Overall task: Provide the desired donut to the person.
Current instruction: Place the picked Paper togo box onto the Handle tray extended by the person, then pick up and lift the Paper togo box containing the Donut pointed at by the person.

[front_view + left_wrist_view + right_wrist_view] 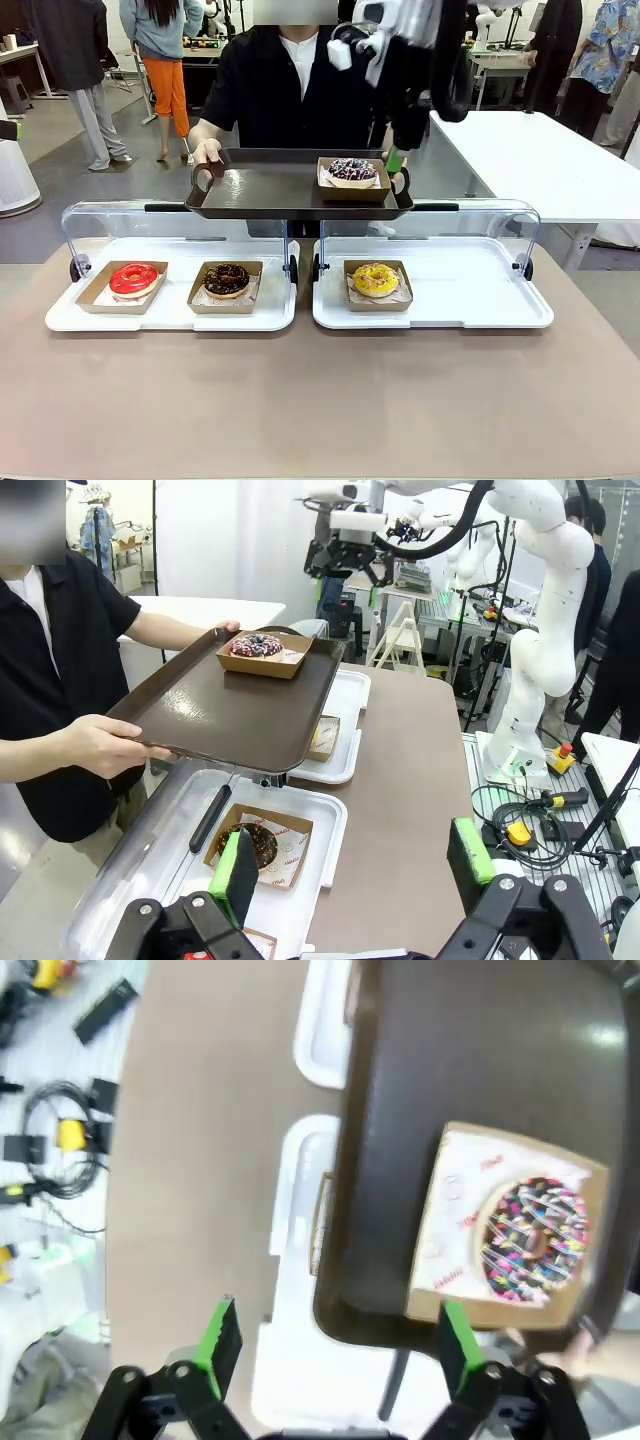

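Observation:
The person (290, 90) stands at the far side and holds a dark brown tray (260, 190) level in both hands. On its right part lies a sprinkled chocolate donut (352, 171) in a cardboard holder. My right gripper (400, 150) hangs open just above the tray's right end, apart from that donut. The right wrist view looks down on the sprinkled donut (535, 1240) and tray (420, 1110), with the right gripper (335, 1345) open and empty. My left gripper (352, 865) is open off to the side, out of the front view.
Two white trays (180, 312) with raised clear lids (110, 215) lie on the brown table. They hold a red donut (134, 279), a chocolate donut (227, 279) and a yellow donut (376, 279). A white table (540, 160) stands at the back right.

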Tool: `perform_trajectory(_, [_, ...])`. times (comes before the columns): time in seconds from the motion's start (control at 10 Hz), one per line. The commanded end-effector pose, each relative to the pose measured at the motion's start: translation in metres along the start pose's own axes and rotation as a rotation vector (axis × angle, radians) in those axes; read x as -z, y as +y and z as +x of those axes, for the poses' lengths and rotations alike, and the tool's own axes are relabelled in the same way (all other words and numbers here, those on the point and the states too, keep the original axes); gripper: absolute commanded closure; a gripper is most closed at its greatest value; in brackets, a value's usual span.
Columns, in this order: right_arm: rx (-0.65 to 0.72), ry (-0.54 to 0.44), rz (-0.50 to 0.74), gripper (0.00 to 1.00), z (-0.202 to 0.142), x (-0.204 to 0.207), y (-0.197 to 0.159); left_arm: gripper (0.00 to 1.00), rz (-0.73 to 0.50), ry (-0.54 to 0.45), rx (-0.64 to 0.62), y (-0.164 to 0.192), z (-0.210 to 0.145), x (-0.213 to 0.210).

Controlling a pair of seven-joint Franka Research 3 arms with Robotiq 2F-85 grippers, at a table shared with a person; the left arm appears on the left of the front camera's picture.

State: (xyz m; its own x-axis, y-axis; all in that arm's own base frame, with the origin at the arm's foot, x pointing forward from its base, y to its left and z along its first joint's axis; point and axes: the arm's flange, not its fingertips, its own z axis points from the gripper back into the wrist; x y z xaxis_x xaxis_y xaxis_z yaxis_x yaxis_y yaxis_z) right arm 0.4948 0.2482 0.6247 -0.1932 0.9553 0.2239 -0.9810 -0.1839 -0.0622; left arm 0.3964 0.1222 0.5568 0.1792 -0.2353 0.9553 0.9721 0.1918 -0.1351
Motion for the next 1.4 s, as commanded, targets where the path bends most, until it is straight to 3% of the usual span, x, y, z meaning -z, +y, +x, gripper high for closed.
perform_trajectory(0.0, [0.042,-0.056,-0.021,0.00,-0.054,-0.007,0.038,0.00,-0.004,-0.012,0.007,-0.001,0.002,0.000])
perform_trajectory(0.3, [0.248,-0.093,-0.090,0.00,-0.131,-0.019,0.072,0.00,-0.004,-0.012,0.007,-0.001,0.002,0.000])
perform_trajectory(0.5, [0.278,-0.105,-0.085,0.00,-0.161,-0.017,0.092,0.00,-0.004,-0.012,0.007,-0.001,0.002,0.000])
perform_trajectory(1.3, [0.307,-0.083,-0.064,0.00,-0.175,-0.023,0.089,0.00,-0.004,-0.012,0.007,-0.001,0.002,0.000])
